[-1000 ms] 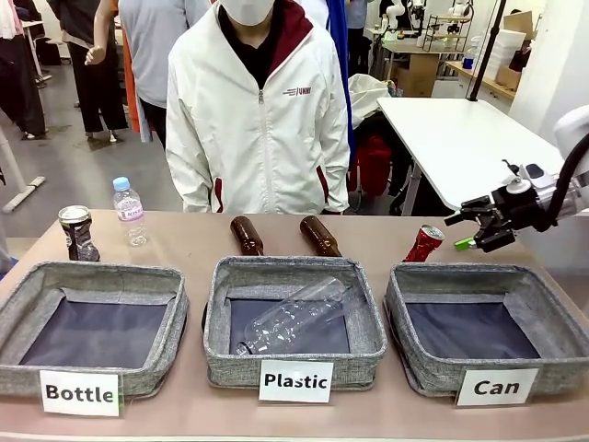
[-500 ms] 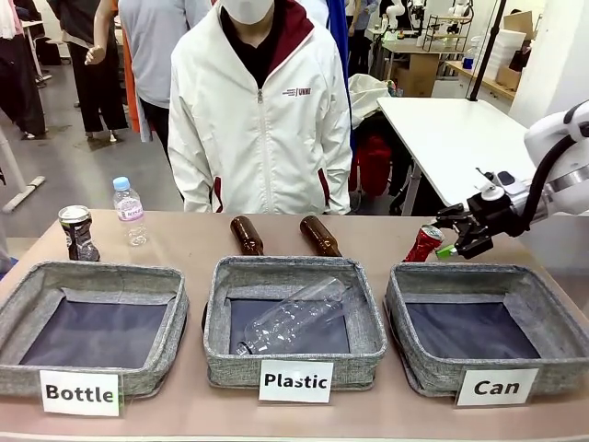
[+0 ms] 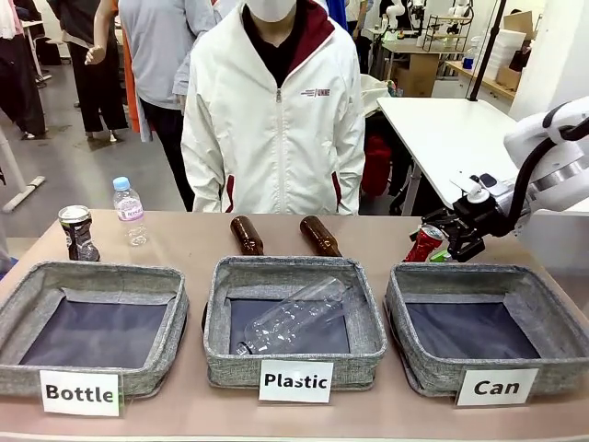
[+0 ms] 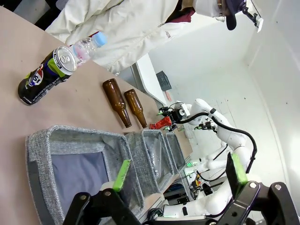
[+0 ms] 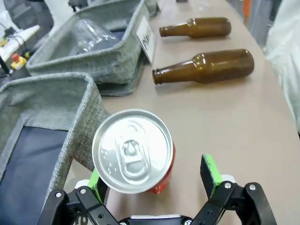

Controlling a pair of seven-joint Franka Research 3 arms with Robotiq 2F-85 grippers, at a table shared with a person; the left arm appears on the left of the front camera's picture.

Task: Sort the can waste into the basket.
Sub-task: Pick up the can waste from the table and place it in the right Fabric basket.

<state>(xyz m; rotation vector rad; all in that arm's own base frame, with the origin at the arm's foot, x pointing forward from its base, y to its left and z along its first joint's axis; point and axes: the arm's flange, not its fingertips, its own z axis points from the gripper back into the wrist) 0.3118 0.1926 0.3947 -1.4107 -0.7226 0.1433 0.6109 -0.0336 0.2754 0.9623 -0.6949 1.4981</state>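
Observation:
A red can (image 3: 424, 244) leans on the table just behind the back left corner of the grey "Can" basket (image 3: 457, 278). My right gripper (image 3: 441, 246) is open at the can, one finger on each side. The right wrist view looks down on the red can's (image 5: 132, 150) silver top between the green pads (image 5: 210, 173) of that gripper (image 5: 152, 180), with a gap on the right side. Beside it runs the basket's rim (image 5: 70, 105). A dark can (image 3: 77, 232) stands at the table's far left. The left gripper (image 4: 180, 173) hangs open and empty, well back from the dark can (image 4: 44, 77).
Two brown bottles (image 3: 247, 235) (image 3: 319, 236) lie behind the "Plastic" basket (image 3: 294, 361), which holds a clear bottle (image 3: 294, 313). A small water bottle (image 3: 129, 211) stands near the dark can. The "Bottle" basket (image 3: 92, 274) is at left. A person (image 3: 276, 120) stands across the table.
My right gripper has moved left and slightly down, from beside the red can to straddling it. The person has shifted a little to the right. The left arm has not moved.

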